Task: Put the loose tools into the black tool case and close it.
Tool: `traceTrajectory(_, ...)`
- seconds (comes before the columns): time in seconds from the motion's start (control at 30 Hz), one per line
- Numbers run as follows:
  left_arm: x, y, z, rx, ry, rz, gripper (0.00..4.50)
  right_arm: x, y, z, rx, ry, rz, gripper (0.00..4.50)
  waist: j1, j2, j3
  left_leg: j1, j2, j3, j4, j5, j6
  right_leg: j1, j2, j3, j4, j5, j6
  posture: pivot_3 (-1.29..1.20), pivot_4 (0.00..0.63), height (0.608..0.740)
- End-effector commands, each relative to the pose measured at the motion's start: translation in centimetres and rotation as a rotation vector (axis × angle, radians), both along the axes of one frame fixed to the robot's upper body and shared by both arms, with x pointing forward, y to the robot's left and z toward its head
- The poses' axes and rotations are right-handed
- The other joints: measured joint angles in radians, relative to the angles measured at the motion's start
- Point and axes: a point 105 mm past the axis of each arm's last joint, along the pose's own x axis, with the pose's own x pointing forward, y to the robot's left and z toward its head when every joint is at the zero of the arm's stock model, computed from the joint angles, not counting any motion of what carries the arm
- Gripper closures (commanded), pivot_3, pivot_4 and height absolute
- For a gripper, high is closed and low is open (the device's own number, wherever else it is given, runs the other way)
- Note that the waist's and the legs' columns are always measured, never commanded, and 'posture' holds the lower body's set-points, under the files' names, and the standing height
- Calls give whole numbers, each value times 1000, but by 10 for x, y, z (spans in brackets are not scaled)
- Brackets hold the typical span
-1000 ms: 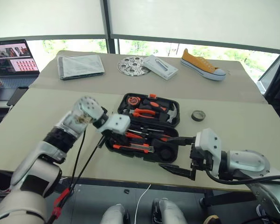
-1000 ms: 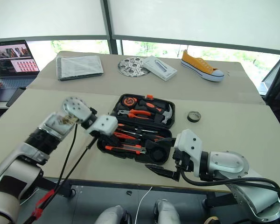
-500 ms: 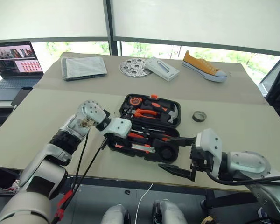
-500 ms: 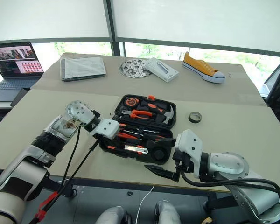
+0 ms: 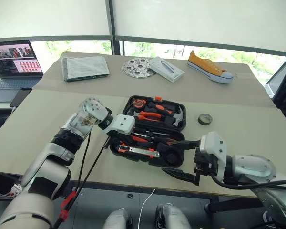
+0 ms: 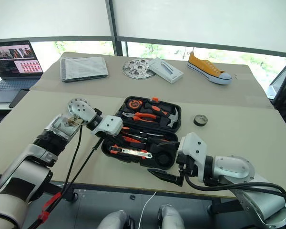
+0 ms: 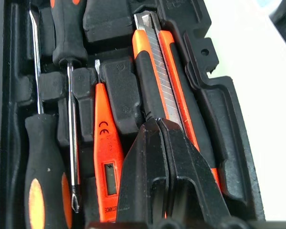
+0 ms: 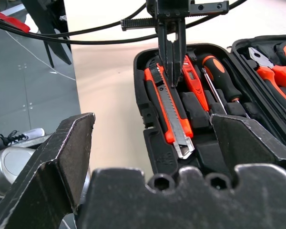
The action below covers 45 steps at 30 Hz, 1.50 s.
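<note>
The black tool case [image 5: 144, 159] lies open on the table. In its near half lie two black-and-orange screwdrivers [image 7: 42, 183], a slim orange tester screwdriver [image 7: 107, 162] and the utility knife [image 7: 157, 62]. My left gripper [image 7: 158, 126] is shut and empty, pointing down over the case's left end with its tips at the knife [image 8: 169, 102] handle. My right gripper [image 5: 179, 160] stands open and empty at the table's front edge, just right of the case. The small dark tape roll [image 5: 204, 119] sits loose on the table to the right of the case.
Orange-handled pliers [image 5: 150, 116], a hammer and a tape measure fill the case's far half. At the back lie a grey folded cloth [image 5: 84, 67], a perforated metal disc [image 5: 138, 67], a white box [image 5: 167, 69] and a yellow shoe [image 5: 209, 67]. A laptop [image 5: 12, 64] stands far left.
The whole picture has shifted slightly. A person's hand at the laptop has left the view. Both grippers keep their places and states.
</note>
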Motion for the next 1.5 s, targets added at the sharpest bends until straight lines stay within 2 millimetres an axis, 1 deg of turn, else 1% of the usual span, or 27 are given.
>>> traceTrajectory(0.03,-6,9,-33,94,19,-14,4432,-3,2,10,10,-35,7,0,-1,0,-1,0,0,0,0,0,0,0,0,1,0,0,0,0,150,733)
traceTrajectory(0.1,-9,10,-38,93,33,-19,4432,-3,2,10,9,-35,5,0,-1,1,-2,1,0,-1,0,0,0,0,-1,1,0,0,0,0,150,733)
traceTrajectory(0.17,-10,9,-38,69,39,-17,4432,-3,0,10,7,-35,0,0,-1,2,-3,1,0,-1,0,0,1,0,-1,2,0,1,-1,0,150,733)
traceTrajectory(0.23,-12,5,-29,5,53,0,4432,-3,-2,9,2,-34,-6,0,-1,2,-3,1,0,-1,0,-1,1,0,-1,1,0,1,-2,0,150,733)
traceTrajectory(0.3,-13,2,-11,-86,75,29,4432,-3,-5,9,-6,-33,-18,0,-2,2,-3,1,0,-1,0,-1,2,0,-1,1,0,3,-5,0,150,733)
traceTrajectory(0.4,-18,6,18,-211,92,75,3700,3,-17,9,-24,-35,-54,0,-4,1,-3,-1,0,0,0,-1,2,-1,0,0,-1,3,-5,0,150,733)
traceTrajectory(0.43,-20,10,27,-243,97,89,3395,6,-22,9,-35,-37,-68,0,-5,1,-2,-1,0,0,0,-1,2,-1,0,0,-1,3,-5,0,150,733)
traceTrajectory(0.47,-23,13,34,-266,103,101,2948,8,-27,9,-45,-37,-81,0,-6,1,-2,-1,0,0,-1,-1,2,-2,0,-1,-1,3,-5,0,150,733)
traceTrajectory(0.5,-25,16,41,-285,107,114,2608,11,-32,9,-56,-35,-94,0,-5,1,-2,-1,0,0,-1,-1,2,-2,0,-1,-1,3,-5,0,150,733)
traceTrajectory(0.6,-30,31,63,-350,102,192,1536,33,-63,8,-106,-12,-191,0,-4,1,-1,-1,0,0,-1,-1,2,-2,0,-1,-1,2,-4,0,150,733)
traceTrajectory(0.63,-31,35,69,-369,97,218,1103,41,-74,8,-127,-4,-223,0,-4,1,-1,-1,0,0,0,-1,2,-1,0,0,-1,0,1,0,150,733)
traceTrajectory(0.67,-32,38,74,-390,96,236,767,49,-84,7,-150,-4,-247,0,-4,1,-1,0,0,1,0,-1,2,-1,-1,0,0,-1,3,0,150,733)
traceTrajectory(0.7,-34,41,77,-406,100,253,327,56,-91,7,-169,-5,-261,0,-5,2,-1,0,0,1,0,-1,2,-1,-1,0,0,-1,3,0,150,733)
traceTrajectory(0.73,-35,44,82,-434,105,274,75,69,-99,9,-190,-13,-287,0,-5,2,-1,1,0,1,1,-1,2,-1,-2,1,0,-1,4,0,150,733)
traceTrajectory(0.8,-38,47,90,-488,120,307,75,94,-110,11,-223,-27,-327,0,-11,2,-1,1,0,1,1,-1,2,-1,-1,2,1,-1,4,0,150,733)
traceTrajectory(0.9,-43,48,98,-538,137,331,75,127,-120,11,-270,-43,-381,0,-20,2,1,0,0,2,0,0,1,-2,-1,3,2,-1,3,0,150,733)
traceTrajectory(0.93,-45,49,98,-543,132,339,75,143,-122,10,-290,-45,-412,0,-22,2,1,0,0,2,0,0,0,-2,-1,3,2,-1,2,0,150,733)
traceTrajectory(1.03,-49,49,98,-555,127,361,75,170,-124,4,-351,-37,-453,0,-30,4,2,0,0,3,-2,1,-1,-3,-1,2,2,-1,1,0,150,733)
traceTrajectory(1.07,-51,48,98,-564,132,366,75,178,-125,-2,-377,-20,-465,0,-31,4,2,0,0,3,-2,1,-1,-3,-1,1,2,2,-4,0,150,733)
traceTrajectory(1.1,-52,47,98,-572,136,374,75,183,-125,-7,-400,-7,-472,0,-32,4,2,0,0,3,-3,1,-2,-3,0,0,1,3,-6,0,150,733)
traceTrajectory(1.27,-55,47,96,-576,127,397,75,198,-132,-18,-457,22,-507,0,-29,5,3,-2,0,3,-4,1,-2,-3,-1,-1,1,2,-6,0,150,733)
traceTrajectory(1.4,-56,51,93,-562,114,415,0,203,-135,-25,-475,43,-533,970,-32,6,3,-2,0,4,-5,1,-2,-2,-1,-2,1,2,-5,0,150,733)
traceTrajectory(1.47,-56,51,93,-560,112,415,0,204,-135,-26,-475,49,-533,1756,-34,6,3,-1,0,4,-5,2,-3,-2,-1,-2,1,2,-6,0,150,733)
traceTrajectory(1.5,-55,51,92,-560,110,411,0,205,-134,-26,-472,44,-527,2067,-34,6,3,-1,0,3,-6,2,-4,-2,-1,-2,0,2,-6,0,150,733)
